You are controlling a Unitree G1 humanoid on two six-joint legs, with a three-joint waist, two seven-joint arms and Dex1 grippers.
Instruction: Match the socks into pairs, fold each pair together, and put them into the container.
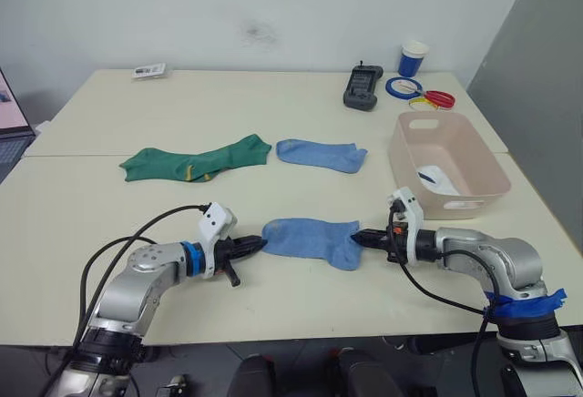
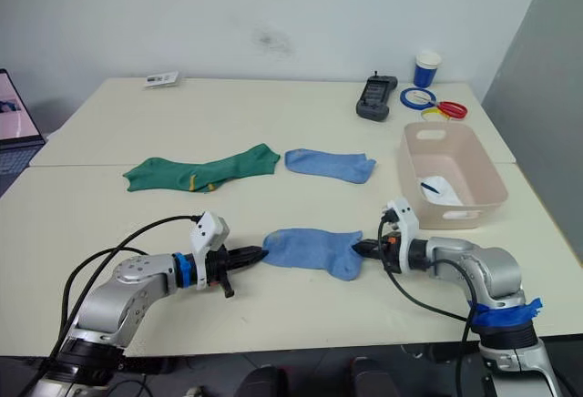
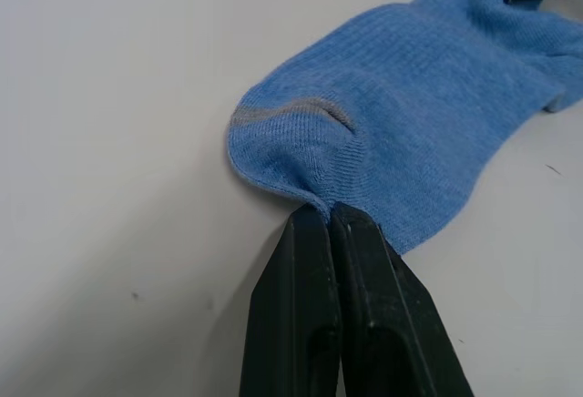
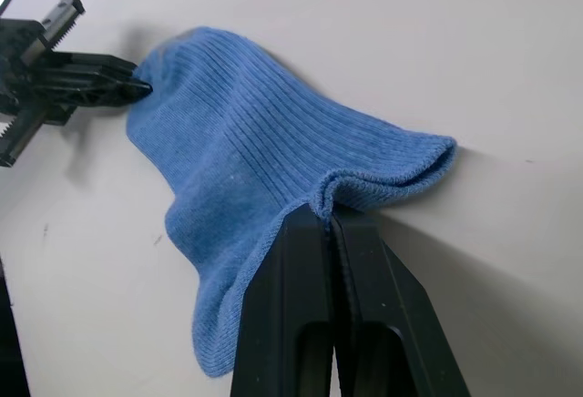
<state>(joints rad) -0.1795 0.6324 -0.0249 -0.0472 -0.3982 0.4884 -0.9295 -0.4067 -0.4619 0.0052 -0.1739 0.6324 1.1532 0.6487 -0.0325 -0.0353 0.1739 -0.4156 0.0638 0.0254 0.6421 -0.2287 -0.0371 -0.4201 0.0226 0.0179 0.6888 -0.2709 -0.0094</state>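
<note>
A light blue sock [image 1: 311,239] lies flat near the table's front, stretched between my two grippers. My left gripper [image 1: 259,245] is shut on its toe end [image 3: 310,198]. At the other end, my right gripper [image 1: 357,237] is shut on the cuff [image 4: 364,188]. A second light blue sock [image 1: 321,154] lies farther back at the middle. To its left lie the dark green socks [image 1: 196,160] with yellow marks, overlapping. The pale pink container [image 1: 446,162] stands at the right with a white sock [image 1: 435,177] inside.
At the back right are a black handheld device [image 1: 363,86], a blue-and-white cup [image 1: 412,58], a blue tape ring [image 1: 402,86] and red scissors [image 1: 435,99]. A small packet [image 1: 148,70] lies at the back left. A laptop [image 2: 16,110] sits at the far left.
</note>
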